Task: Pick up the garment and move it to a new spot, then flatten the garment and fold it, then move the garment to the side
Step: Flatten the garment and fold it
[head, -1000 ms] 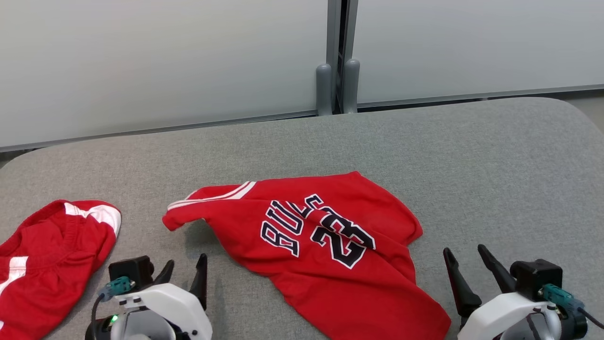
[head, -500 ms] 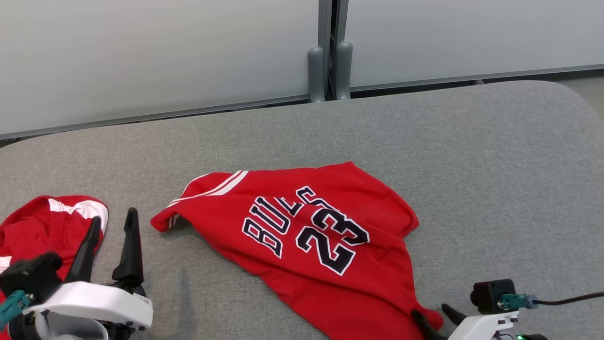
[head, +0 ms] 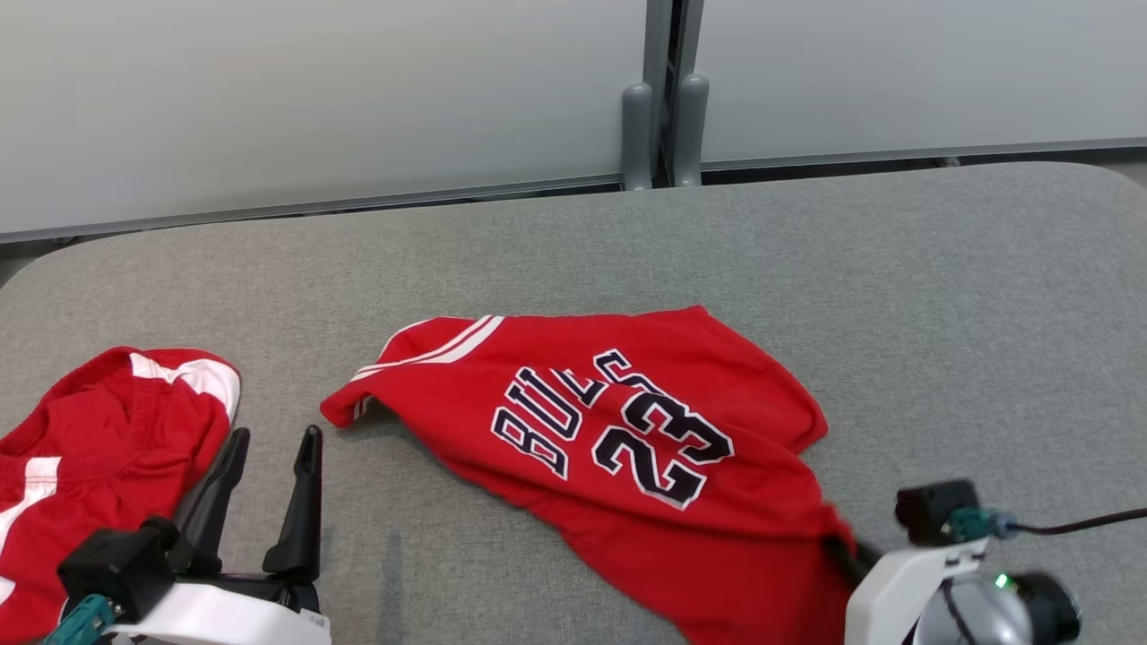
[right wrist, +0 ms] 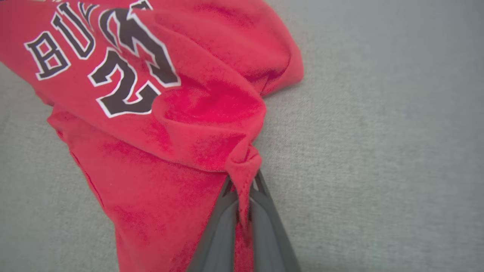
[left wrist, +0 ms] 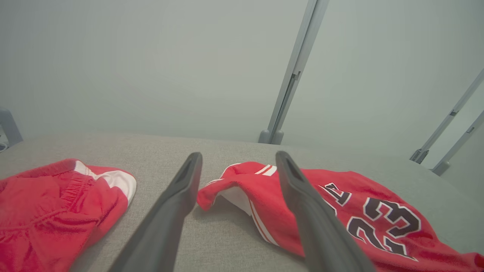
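Near the middle of the grey table [head: 896,269], a bit toward the near edge: looking at a red jersey [head: 627,430] lying crumpled, black lettering and a 23 facing up, white-striped end pointing toward the left edge. Seeing the right gripper [right wrist: 244,181] down at the jersey's near right corner, clamping tight on a bunched-up fold of the red cloth, squeezing it right between the fingers [right wrist: 221,234]. Over by the near left corner of the table, spotting the left gripper [head: 274,437] spreading wide, gripping nothing at all, pointing toward the far edge, sitting between the jersey's striped end and some red shorts [head: 107,448]. Noticing those shorts lying rumpled at the left edge, apart from the jersey. Not managing to rule out contact between left gripper and shorts.
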Controlling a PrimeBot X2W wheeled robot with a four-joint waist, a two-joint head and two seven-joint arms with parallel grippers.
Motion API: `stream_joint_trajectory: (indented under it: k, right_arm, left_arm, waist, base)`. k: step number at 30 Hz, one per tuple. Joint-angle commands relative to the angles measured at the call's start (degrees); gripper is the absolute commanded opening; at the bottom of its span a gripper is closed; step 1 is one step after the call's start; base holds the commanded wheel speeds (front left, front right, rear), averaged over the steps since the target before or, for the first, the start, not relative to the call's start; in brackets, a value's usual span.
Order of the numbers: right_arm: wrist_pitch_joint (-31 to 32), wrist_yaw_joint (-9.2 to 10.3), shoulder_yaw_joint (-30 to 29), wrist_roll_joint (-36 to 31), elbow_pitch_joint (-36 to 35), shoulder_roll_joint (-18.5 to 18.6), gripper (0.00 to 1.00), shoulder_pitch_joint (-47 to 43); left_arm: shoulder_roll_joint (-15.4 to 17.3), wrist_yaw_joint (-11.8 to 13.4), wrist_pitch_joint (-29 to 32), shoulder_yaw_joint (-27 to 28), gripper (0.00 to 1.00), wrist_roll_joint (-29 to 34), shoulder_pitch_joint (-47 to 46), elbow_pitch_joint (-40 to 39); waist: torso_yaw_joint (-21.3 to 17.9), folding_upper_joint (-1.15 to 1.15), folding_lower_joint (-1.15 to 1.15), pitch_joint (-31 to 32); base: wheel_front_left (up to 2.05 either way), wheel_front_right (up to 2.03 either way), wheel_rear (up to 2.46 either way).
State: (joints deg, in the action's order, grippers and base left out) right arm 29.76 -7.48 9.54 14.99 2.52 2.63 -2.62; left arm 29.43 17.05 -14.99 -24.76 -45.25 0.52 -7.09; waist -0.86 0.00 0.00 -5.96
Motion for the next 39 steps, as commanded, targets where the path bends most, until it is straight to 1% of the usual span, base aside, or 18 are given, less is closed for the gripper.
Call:
stream_joint_trajectory:
  k: [1, 3, 6, 10, 11, 12, 13, 15, 18, 20, 22, 23, 24, 28, 30, 31, 36, 39]
  right_arm:
    - [-1.8, -0.03, -1.6, -3.5, -1.1, 0.6, 0.0, 2.1]
    - [-3.3, -0.03, -2.5, -7.1, -1.6, 1.9, 0.0, 4.2]
    - [-5.2, -0.02, -3.0, -11.4, -2.7, 5.1, 0.0, 8.2]
    - [-8.2, -0.02, -3.1, -15.8, -3.9, 10.8, 0.0, 13.9]
    - [-9.1, -0.02, -2.3, -16.5, -4.3, 12.5, 0.0, 15.0]
    - [-11.5, -0.01, -2.0, -16.9, -5.3, 15.2, 0.0, 16.5]
    - [-11.5, -0.01, -2.0, -16.9, -5.3, 15.2, 0.0, 16.5]
    - [-11.9, -0.01, -2.5, -17.0, -6.0, 17.1, 0.0, 16.2]
    - [-7.1, -0.01, -2.3, -14.4, -5.8, 18.8, 0.0, 11.5]
    - [-3.6, -0.01, -3.2, -12.9, -5.7, 19.7, 0.0, 8.6]
    - [-0.8, -0.01, -5.0, -11.5, -5.1, 19.1, 0.01, 5.2]
    - [0.2, -0.01, -6.3, -10.4, -4.7, 18.0, 0.56, 3.7]
    - [1.4, -0.02, -6.7, -9.1, -4.4, 16.8, 1.0, 2.1]
    - [3.7, -0.01, -8.4, -5.3, -6.2, 12.9, 1.0, -0.9]
    - [3.9, -0.01, -9.0, -4.9, -7.5, 10.9, 1.0, -2.0]
    - [3.9, -0.02, -9.2, -4.9, -8.3, 10.2, 1.0, -2.3]
    - [3.0, -0.01, -9.8, -5.4, -11.2, 6.8, 1.0, -3.1]
    - [1.9, -0.01, -8.7, -5.2, -11.8, 5.4, 1.0, -2.2]
  left_arm:
    - [-0.6, -1.2, -0.3, 0.4, 1.0, 0.6, -0.1, 0.0]
    - [-1.2, -2.3, -0.3, 1.4, 1.0, 1.0, 0.1, -0.2]
    - [-2.6, -3.8, -0.3, 3.5, 1.0, 1.6, 1.6, 0.2]
    - [-5.0, -5.6, -0.2, 5.5, 1.0, 2.4, 3.1, 1.6]
    - [-5.8, -6.1, -0.2, 5.8, 1.0, 2.5, 3.3, 1.9]
    - [-6.9, -6.8, -0.2, 6.1, 1.0, 3.1, 3.7, 2.8]
    - [-6.9, -6.8, -0.2, 6.1, 1.0, 3.1, 3.7, 2.8]
    - [-7.9, -7.4, -0.2, 5.8, 1.0, 3.6, 3.8, 3.5]
    - [-8.6, -8.1, -0.2, 5.2, 1.0, 3.8, 3.8, 4.5]
    - [-8.7, -8.1, 0.1, 4.7, 1.0, 3.9, 3.6, 4.8]
    - [-8.7, -8.1, 0.8, 4.5, 1.0, 3.6, 3.1, 4.9]
    - [-8.6, -8.0, 1.3, 4.4, 1.0, 3.6, 2.7, 5.0]
    - [-8.6, -8.1, 1.8, 4.1, 1.0, 3.5, 2.0, 5.0]
    - [-8.3, -8.2, 5.4, 2.7, 1.0, 3.7, -1.4, 6.5]
    - [-8.2, -8.0, 8.1, 2.0, 1.0, 3.9, -4.4, 8.5]
    - [-8.1, -8.5, 9.6, 1.2, 1.0, 4.3, -6.4, 9.6]
    - [-9.3, -10.2, 18.1, -1.8, 1.0, 3.9, -16.8, 18.6]
    - [-10.2, -9.5, 24.1, -2.8, 1.0, 3.1, -22.2, 25.6]
  waist:
    - [0.6, 0.0, 0.0, 0.2]
    - [1.0, 0.0, 0.0, 0.4]
    - [1.4, 0.0, 0.0, 0.8]
    - [2.1, 0.0, 0.0, 1.2]
    - [2.3, 0.0, 0.0, 1.3]
    - [2.8, 0.0, 0.0, 1.4]
    - [2.8, 0.0, 0.0, 1.4]
    - [3.3, 0.0, 0.0, 1.6]
    - [3.6, 0.0, 0.0, 1.8]
    - [3.4, 0.0, 0.0, 1.8]
    - [2.8, 0.0, 0.0, 1.7]
    - [2.6, 0.0, 0.0, 1.7]
    - [2.3, 0.0, 0.0, 1.7]
    - [0.2, 0.0, 0.0, 1.7]
    - [-1.1, 0.0, 0.0, 1.5]
    - [-1.9, 0.0, 0.0, 1.4]
    - [-6.5, 0.0, 0.0, 0.0]
    - [-9.7, 0.0, 0.0, -1.3]
  base:
    - [0.0, 0.0, 0.0]
    - [0.0, 0.0, 0.0]
    - [0.0, 0.0, 0.0]
    - [0.0, 0.0, 0.0]
    - [0.0, 0.0, 0.0]
    - [0.0, 0.0, 0.0]
    - [0.0, 0.0, 0.0]
    - [0.0, 0.0, 0.0]
    - [0.0, 0.0, 0.0]
    - [0.0, 0.0, 0.0]
    - [0.0, 0.0, 0.0]
    - [0.0, 0.0, 0.0]
    - [0.0, 0.0, 0.0]
    - [0.0, 0.0, 0.0]
    - [0.0, 0.0, 0.0]
    - [0.0, 0.0, 0.0]
    - [0.0, 0.0, 0.0]
    - [0.0, 0.0, 0.0]
